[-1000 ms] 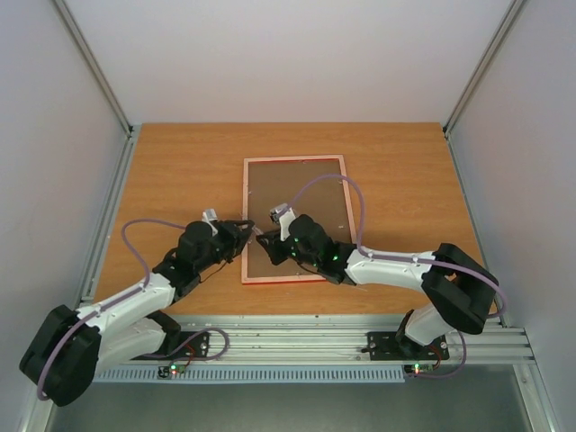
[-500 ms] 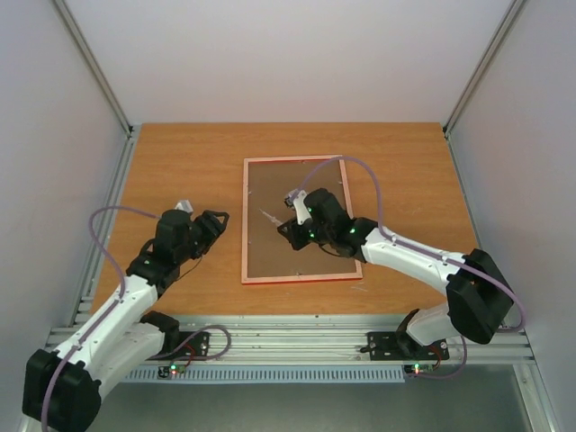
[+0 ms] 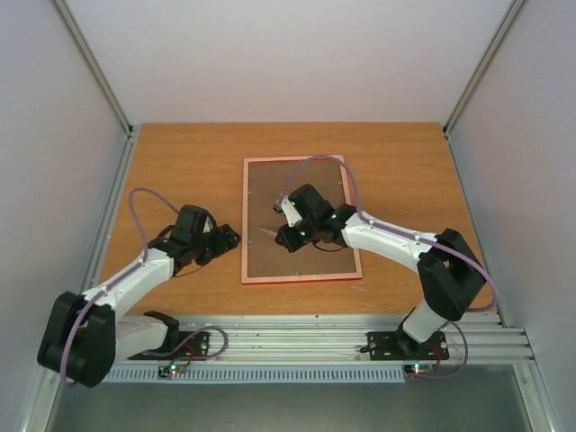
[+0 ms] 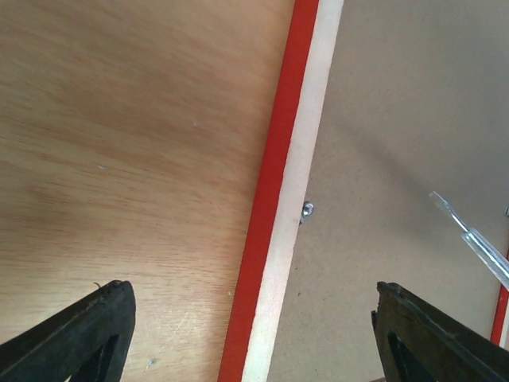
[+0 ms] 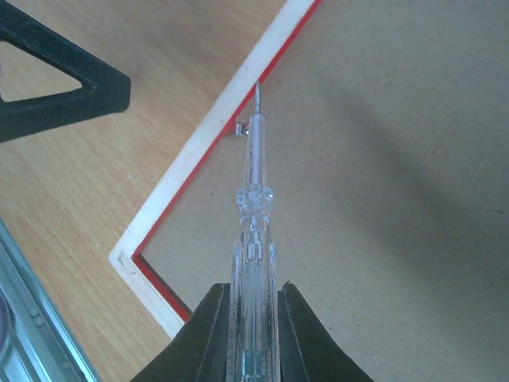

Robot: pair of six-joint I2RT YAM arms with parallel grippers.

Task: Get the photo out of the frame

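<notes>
fingers, left gripper [image 3: 229, 239]: top view, spread wide with nothing in them, backed off the frame [image 3: 301, 280] edge they were pinched at a second ago
right gripper [image 3: 288, 236]: same view, clamped on the screwdriver [image 3: 268, 234] over the brown board [image 3: 310, 184]
photo: can't see it, frame's face down on the table [image 3: 180, 162], presumably under the board
left wrist: jaws wide either side of the red rail, clip [image 4: 307, 210] between
right wrist: screwdriver tip still short of that clip
meaning: left hand's let go, guessing clip-prying is next
</notes>
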